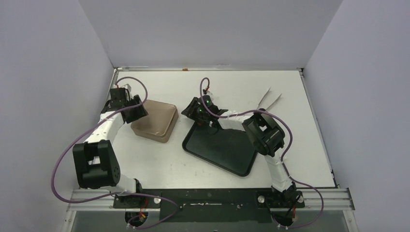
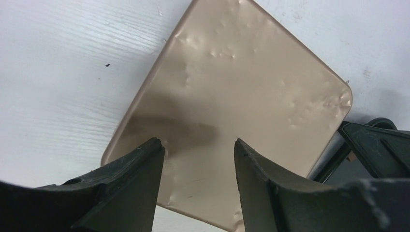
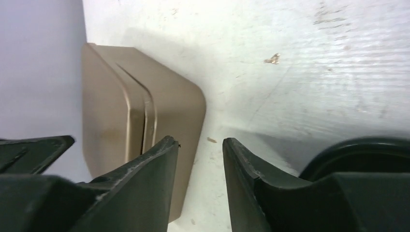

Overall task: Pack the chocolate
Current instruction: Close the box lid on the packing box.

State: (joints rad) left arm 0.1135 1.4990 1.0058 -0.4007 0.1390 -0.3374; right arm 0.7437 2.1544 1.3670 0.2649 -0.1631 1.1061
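Note:
No chocolate shows in any view. The gold-brown square tin (image 1: 154, 121) sits closed on the table, its dented lid filling the left wrist view (image 2: 232, 96) and its side wall showing in the right wrist view (image 3: 140, 111). My left gripper (image 1: 134, 109) hangs over the tin's left edge, open, with the lid and a bit of the table visible between its fingers (image 2: 198, 145). My right gripper (image 1: 196, 112) is to the right of the tin, at the far left corner of the black tray (image 1: 227, 150). It is open (image 3: 200, 141), with part of the tin's side wall and bare table showing between its fingers.
The black tray's rim (image 3: 358, 150) lies just right of my right gripper. Two thin white strips (image 1: 270, 100) lie at the back right of the table. White walls close the table in at the left, back and right.

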